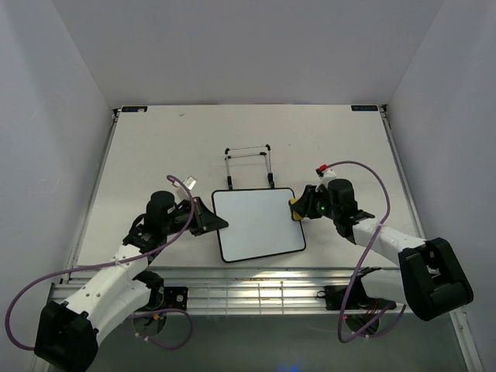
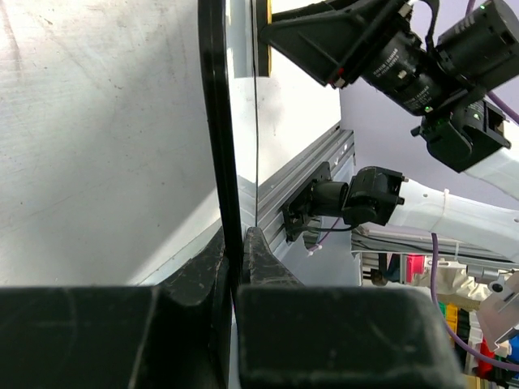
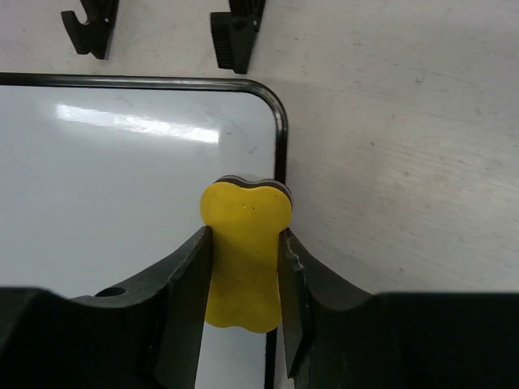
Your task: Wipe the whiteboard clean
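Left tool [image 2: 235,243] pinches the left frame edge of the whiteboard [image 1: 258,225]; right tool [image 3: 245,235] clenches a yellow sponge [image 3: 246,207] at the board's upper-right corner; whiteboard is tilted centre frame, its left edge raised off the bench [image 1: 155,147].

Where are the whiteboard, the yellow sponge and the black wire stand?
whiteboard [image 1: 258,225]: top view, middle of its white face.
yellow sponge [image 3: 243,243]: right wrist view, middle of its yellow side.
black wire stand [image 3: 235,32]: right wrist view, one black foot.

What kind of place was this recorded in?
Probably a lab robot cell, not a home: plain white walls box in a white table, an aluminium rail runs along its near edge, and purple cables trail loose.
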You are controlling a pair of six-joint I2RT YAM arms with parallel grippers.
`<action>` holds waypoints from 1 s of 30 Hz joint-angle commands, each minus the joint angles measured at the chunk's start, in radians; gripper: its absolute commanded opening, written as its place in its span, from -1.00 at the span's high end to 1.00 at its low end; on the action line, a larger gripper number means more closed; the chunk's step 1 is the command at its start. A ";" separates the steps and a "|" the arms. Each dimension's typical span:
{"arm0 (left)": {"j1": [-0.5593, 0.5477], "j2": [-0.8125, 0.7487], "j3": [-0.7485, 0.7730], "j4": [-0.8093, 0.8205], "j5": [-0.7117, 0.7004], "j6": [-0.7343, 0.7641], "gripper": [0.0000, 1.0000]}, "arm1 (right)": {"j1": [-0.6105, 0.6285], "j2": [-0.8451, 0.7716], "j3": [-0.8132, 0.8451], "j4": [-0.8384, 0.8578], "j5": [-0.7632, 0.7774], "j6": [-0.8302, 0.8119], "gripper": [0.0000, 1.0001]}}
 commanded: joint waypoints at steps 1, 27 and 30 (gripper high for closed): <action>-0.020 -0.041 0.045 0.021 0.088 0.099 1.00 | -0.055 0.008 -0.039 -0.057 -0.033 -0.051 0.21; -0.021 -0.050 0.057 0.003 0.054 0.108 1.00 | 0.072 -0.036 0.057 0.007 -0.058 0.003 0.28; -0.021 -0.056 0.057 0.001 0.061 0.106 1.00 | -0.021 -0.078 -0.012 -0.002 -0.073 0.012 0.28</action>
